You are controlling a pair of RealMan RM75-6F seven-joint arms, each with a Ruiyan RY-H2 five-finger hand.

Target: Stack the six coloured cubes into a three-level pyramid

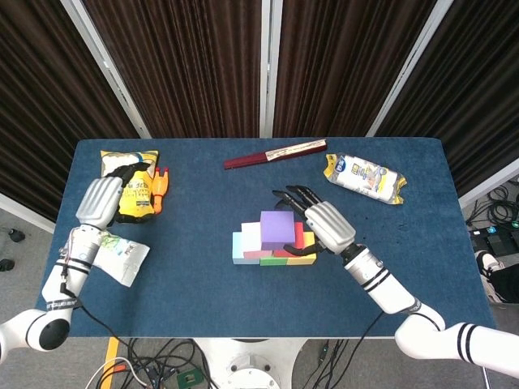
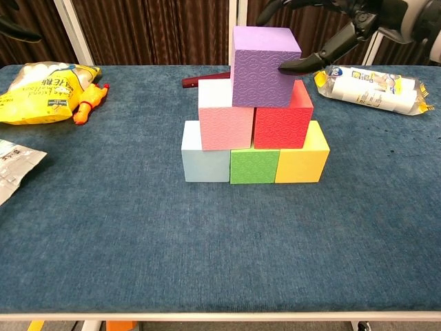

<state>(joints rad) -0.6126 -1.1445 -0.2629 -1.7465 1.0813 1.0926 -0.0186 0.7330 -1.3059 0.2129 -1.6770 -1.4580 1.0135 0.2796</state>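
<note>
Nearest the camera in the chest view, bare blue table [image 2: 207, 262] across the whole lower frame. At the left edge, a white crinkled packet [image 2: 15, 165] lying flat, cut off by the frame.

At frame centre, the pyramid. Bottom row, left to right: light blue cube [image 2: 204, 161], green cube [image 2: 253, 166], yellow cube [image 2: 302, 157], pressed side by side. Above these, pink cube [image 2: 224, 117] on the left and red cube [image 2: 284, 117] on the right, faces touching. On top, purple cube [image 2: 265, 67], seated across the pink and red pair, turned slightly out of square with them.

At the purple cube's upper right face, a dark fingertip [image 2: 298, 64] of the right hand [image 1: 328, 225] touching it; other fingers spread over and behind the cube. Only touched, not held. In the head view, right hand just right of the stack at lower centre, palm down, fingers fanned toward the upper left.

Farther back on the left, yellow snack bag [image 2: 41, 89] with an orange toy [image 2: 91, 102] just beside it. Left hand [image 1: 101, 202] raised at the left of the head view, over the edge of the yellow bag, well apart from the cubes, fingers curled loosely; whether anything is gripped cannot be told.

Toward the upper right, a white and yellow packet [image 2: 375, 88] lying on its side. Farthest back, near upper centre, a dark red folded fan [image 1: 274, 154] lying flat near the table's rear edge.
</note>
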